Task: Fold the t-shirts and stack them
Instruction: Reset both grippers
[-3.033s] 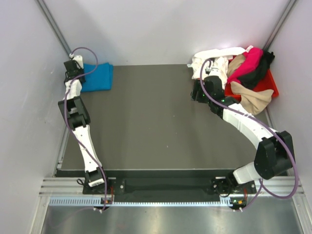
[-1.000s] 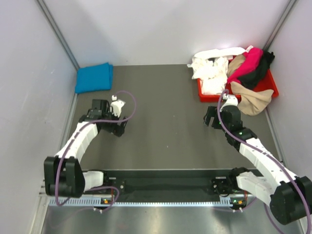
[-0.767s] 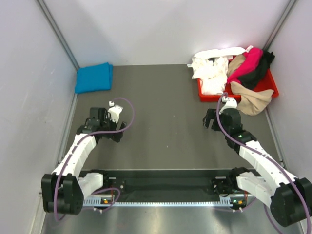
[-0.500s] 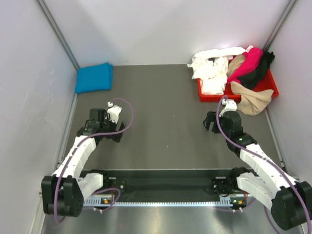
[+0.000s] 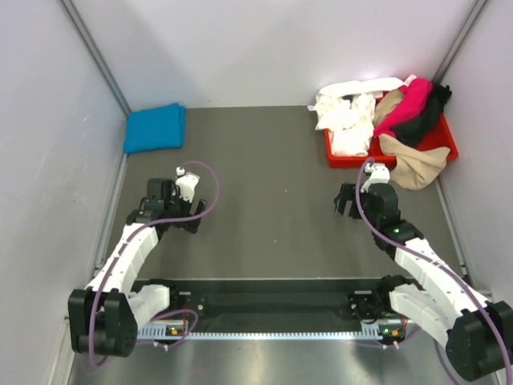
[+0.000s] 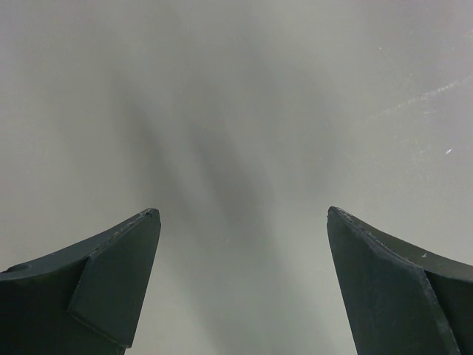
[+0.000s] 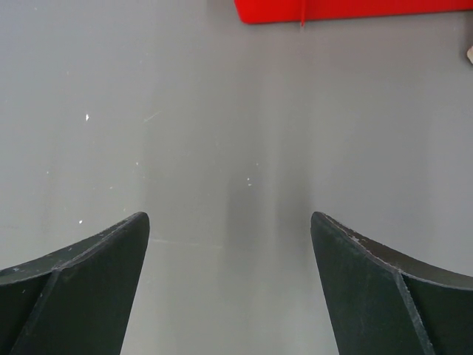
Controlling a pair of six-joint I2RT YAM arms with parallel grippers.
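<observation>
Here, nearest the arm bases, both arms are bent low over the dark table (image 5: 264, 184), and neither holds anything. The left gripper (image 6: 241, 216) sits over the near-left part of the surface with its jaws spread wide; its wrist camera shows only bare grey table between the two dark fingertips. The right gripper (image 7: 229, 216) sits over the near-right part, its jaws likewise spread, with bare table between them and the near wall of the red plastic tray (image 7: 347, 9) at the top edge of its wrist view. The two grippers are well apart from each other. Farther back on the right, the tray stands in the far-right corner, heaped with loose garments. A tan t-shirt (image 5: 413, 164) spills over its near edge toward the table, a crumpled white t-shirt (image 5: 346, 112) hangs over the tray's left and far sides, and a magenta t-shirt (image 5: 409, 100) lies across the top of the pile beside a black t-shirt (image 5: 429, 112) on its right. In the far-left corner, against the wall and well apart from both grippers, the bright blue t-shirt (image 5: 155, 127) lies folded into a compact rectangle on the table.
</observation>
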